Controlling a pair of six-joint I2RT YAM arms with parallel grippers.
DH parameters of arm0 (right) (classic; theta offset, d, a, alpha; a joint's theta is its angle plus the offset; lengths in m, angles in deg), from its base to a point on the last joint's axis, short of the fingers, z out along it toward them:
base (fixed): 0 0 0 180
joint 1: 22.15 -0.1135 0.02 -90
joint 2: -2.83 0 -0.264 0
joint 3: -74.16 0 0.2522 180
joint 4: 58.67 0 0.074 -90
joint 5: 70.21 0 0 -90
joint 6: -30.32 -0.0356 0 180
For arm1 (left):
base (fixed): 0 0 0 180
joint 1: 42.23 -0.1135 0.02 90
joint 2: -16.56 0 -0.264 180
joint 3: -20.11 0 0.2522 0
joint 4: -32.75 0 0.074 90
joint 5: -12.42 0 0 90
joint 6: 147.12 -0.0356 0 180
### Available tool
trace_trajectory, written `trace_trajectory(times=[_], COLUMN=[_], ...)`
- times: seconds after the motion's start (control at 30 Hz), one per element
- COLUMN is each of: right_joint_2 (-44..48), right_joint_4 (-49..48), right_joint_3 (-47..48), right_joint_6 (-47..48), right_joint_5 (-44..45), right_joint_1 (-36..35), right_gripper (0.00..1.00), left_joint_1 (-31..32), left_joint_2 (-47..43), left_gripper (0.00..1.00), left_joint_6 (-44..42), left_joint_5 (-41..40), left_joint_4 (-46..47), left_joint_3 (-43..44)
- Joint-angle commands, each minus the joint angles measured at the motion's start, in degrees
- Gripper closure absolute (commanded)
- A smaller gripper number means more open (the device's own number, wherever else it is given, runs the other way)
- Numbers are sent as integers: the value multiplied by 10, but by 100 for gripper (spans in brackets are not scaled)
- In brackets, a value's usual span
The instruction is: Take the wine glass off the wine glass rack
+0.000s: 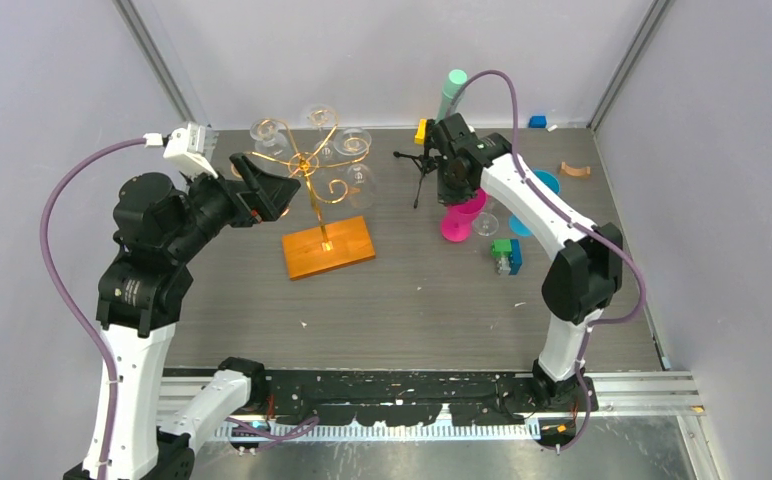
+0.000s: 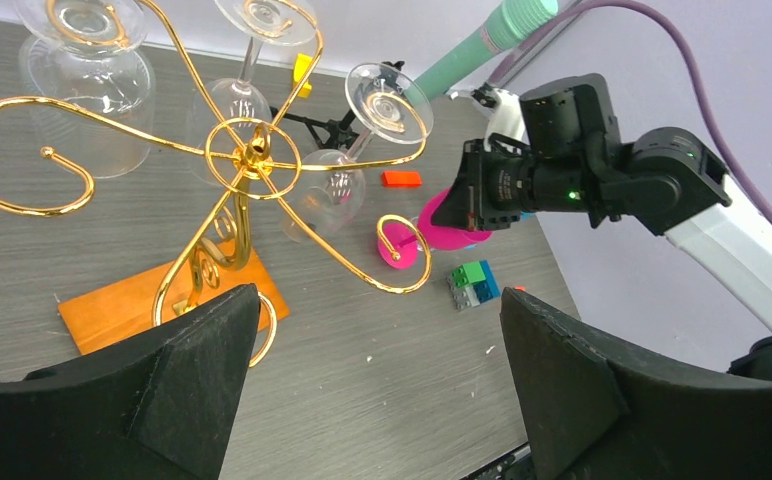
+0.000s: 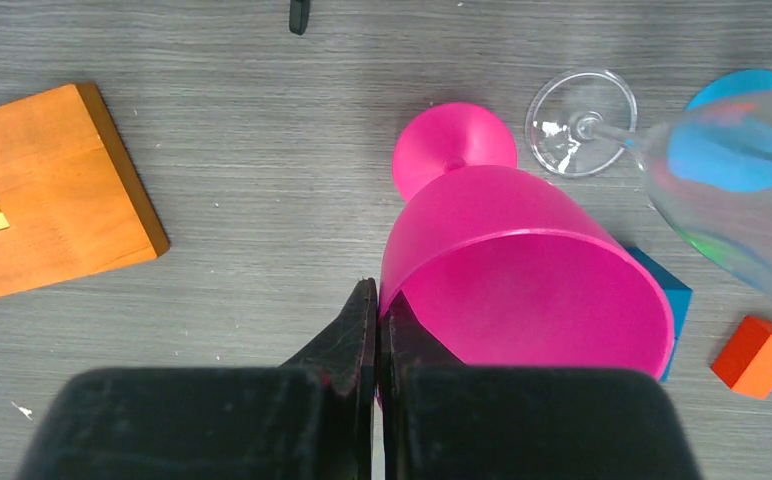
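1. A grey wood-grain table (image 1: 402, 300) sits inside plain pale walls (image 1: 362, 50), with a metal rail (image 1: 642, 385) along its near edge.
2. The rack (image 1: 317, 205) stands left of centre. Its gold post is upright and its scroll arms spread from the top like spokes.
3. The rack's orange-brown base (image 1: 328, 250) lies flat. Its long side runs left to right, with the right end slightly farther back.
4. Clear wine glasses (image 2: 82, 100) hang upside down in the scrolls, feet up and bowls down.
5. The left gripper (image 2: 377, 300) is spread wide and holds nothing. It is near the rack's left side and faces it.
6. The right gripper (image 3: 377, 300) is pinched tight on the rim of a pink cup (image 3: 522, 290), right of the rack.
7. Another clear glass (image 3: 577, 125) stands upright just beside the pink cup.
8. Green and blue blocks (image 1: 507, 255) sit near them.
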Motion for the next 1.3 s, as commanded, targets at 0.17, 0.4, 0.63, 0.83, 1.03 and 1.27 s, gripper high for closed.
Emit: trace_trajectory(times=[0.17,0.4,0.63,0.83,1.03,1.27], right_joint_2=[-49,-73,-75,-43,12,104], right_joint_4=[-4,-1,5,-15,-67,-184], right_joint_3=[61,87,108,114,83,24], right_joint_6=[17,21,21,19,-1,-80], right_joint_5=[-4,-3,-12,-56,-95,-184], right_joint_1=[2,5,10,10,10,10], right_gripper=[93,87,66,50,42,41], left_joint_1=[-1,0,0,-1,-1,-1], left_joint_2=[-2,0,0,-4,-16,-22], left_gripper=[7,7,7,7,6,5], left_joint_6=[-5,-9,-13,-33,-69,-71], left_joint_5=[-8,-11,-14,-33,-124,-133], left_joint_4=[0,-3,-11,-20,-49,-43], left_joint_3=[3,6,11,21,57,58])
